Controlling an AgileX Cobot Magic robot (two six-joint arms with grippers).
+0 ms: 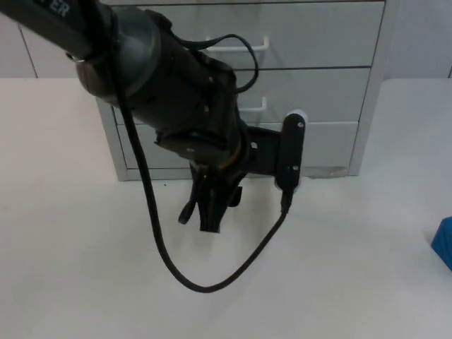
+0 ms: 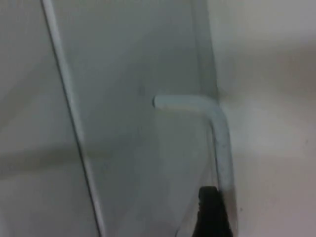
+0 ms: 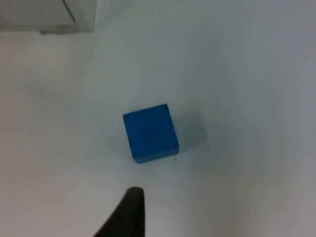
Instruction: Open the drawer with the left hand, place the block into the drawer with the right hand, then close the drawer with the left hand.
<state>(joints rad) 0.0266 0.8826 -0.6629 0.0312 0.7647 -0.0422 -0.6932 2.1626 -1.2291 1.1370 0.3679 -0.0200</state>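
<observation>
A grey drawer cabinet (image 1: 318,78) stands at the back of the table, and the drawer fronts I can see are shut. My left gripper (image 1: 201,210) is partly closed just in front of the cabinet's lowest part, its arm covering the lowest drawer. The left wrist view shows a white handle (image 2: 217,133) on a grey drawer front, with one black fingertip (image 2: 211,212) close beside it. The blue block (image 3: 150,132) lies on the table, also at the right edge (image 1: 443,242). My right gripper (image 3: 129,217) hovers above the table a short way from the block, not touching it.
White handles mark the top drawer (image 1: 240,48) and the middle drawer (image 1: 263,106). The cabinet's lower corner (image 3: 79,19) stands some way from the block. White table (image 1: 339,282) stretches between the cabinet and the block.
</observation>
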